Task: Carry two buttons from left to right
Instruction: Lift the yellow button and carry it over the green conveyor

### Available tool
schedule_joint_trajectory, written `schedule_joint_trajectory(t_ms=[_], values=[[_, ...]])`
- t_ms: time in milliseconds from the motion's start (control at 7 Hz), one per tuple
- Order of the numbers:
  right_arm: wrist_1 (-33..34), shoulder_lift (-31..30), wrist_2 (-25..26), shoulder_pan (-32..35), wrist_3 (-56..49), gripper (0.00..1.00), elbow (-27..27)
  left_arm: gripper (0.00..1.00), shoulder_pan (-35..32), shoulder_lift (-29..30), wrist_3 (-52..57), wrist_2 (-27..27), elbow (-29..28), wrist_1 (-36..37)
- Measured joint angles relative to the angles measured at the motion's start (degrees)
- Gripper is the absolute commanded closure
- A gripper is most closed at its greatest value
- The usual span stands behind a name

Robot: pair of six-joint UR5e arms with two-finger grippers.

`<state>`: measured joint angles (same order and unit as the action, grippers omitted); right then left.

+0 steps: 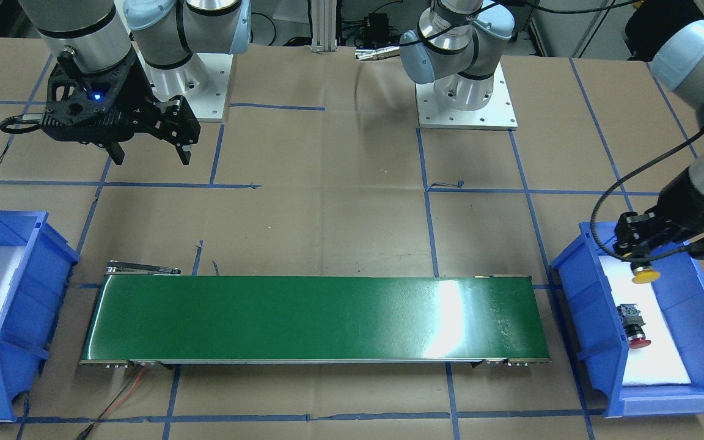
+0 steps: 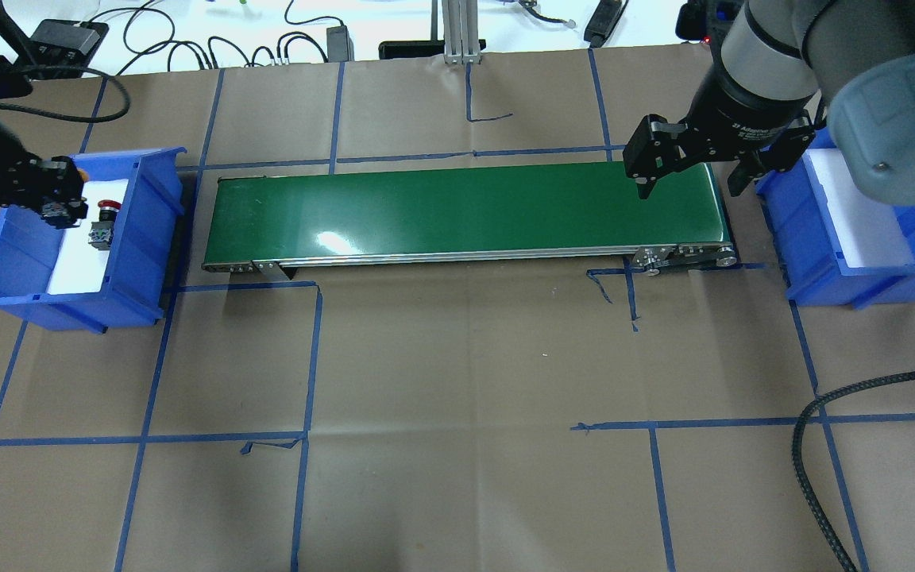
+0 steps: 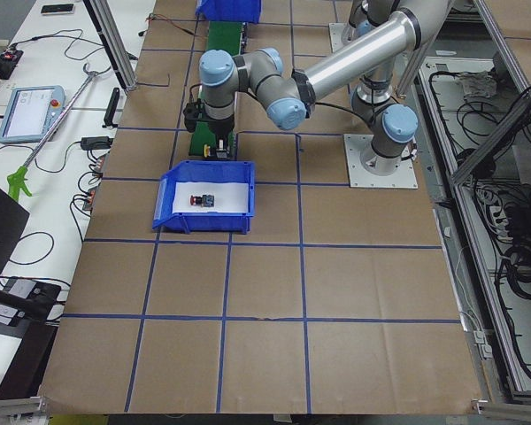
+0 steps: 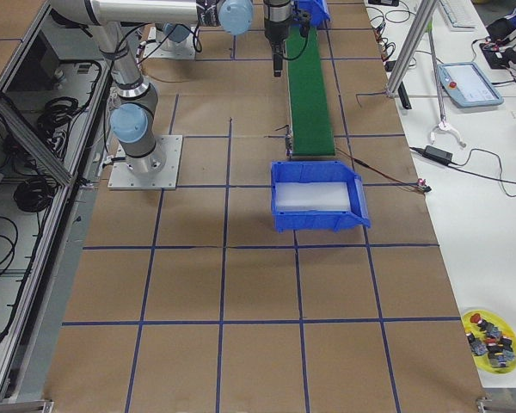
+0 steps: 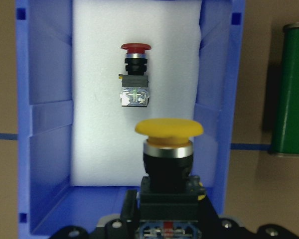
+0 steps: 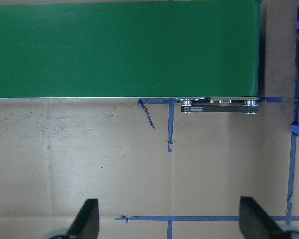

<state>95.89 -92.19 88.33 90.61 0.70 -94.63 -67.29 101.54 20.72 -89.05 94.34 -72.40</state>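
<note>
the left wrist view, close up, shows what the wider views barely resolve: the yellow button (image 5: pixel 168 149), a broad mushroom cap over a silver ring, a black collar and a dark block, clamped by its block in the left gripper (image 1: pixel 638 256), cap pointing away from the camera. it is held above the white foam pad (image 5: pixel 99 149) inside the left blue bin (image 5: pixel 45 124). past it, the red button (image 5: pixel 135 74) lies on its side on the foam, apart from the yellow one, with a red cap, black collar and grey block.

the front-facing view shows both buttons small, the yellow cap jutting below the closed fingers.

the overhead view adds the right gripper (image 2: pixel 689 191), hanging over the right end of the green conveyor belt (image 2: pixel 457 210), beside the right blue bin (image 2: pixel 823 270). the right wrist view shows its fingers (image 6: pixel 87 219) spread wide, holding nothing, over brown paper and blue tape (image 6: pixel 170 124).
</note>
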Motion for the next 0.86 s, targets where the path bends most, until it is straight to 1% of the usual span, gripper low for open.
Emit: schedule_joint_trajectory(t_ms=[286, 571, 714, 857], values=[[0.0, 0.0, 0.0, 0.0, 0.0, 0.0, 0.03, 0.95, -9.65, 0.76, -8.07, -0.11, 0.49, 0.11], [0.0, 0.07, 0.0, 0.0, 0.0, 0.0, -0.05, 0.95, -14.88, 3.26, -12.12, 0.03, 1.22, 1.3], [0.02, 0.07, 0.0, 0.0, 0.0, 0.0, -0.09, 0.95, -16.8, 5.74, -12.72, 0.02, 1.41, 4.16], [0.05, 0.08, 0.0, 0.0, 0.0, 0.0, -0.1, 0.95, -18.15, 9.08, -12.96, -0.03, 1.64, 8.73]])
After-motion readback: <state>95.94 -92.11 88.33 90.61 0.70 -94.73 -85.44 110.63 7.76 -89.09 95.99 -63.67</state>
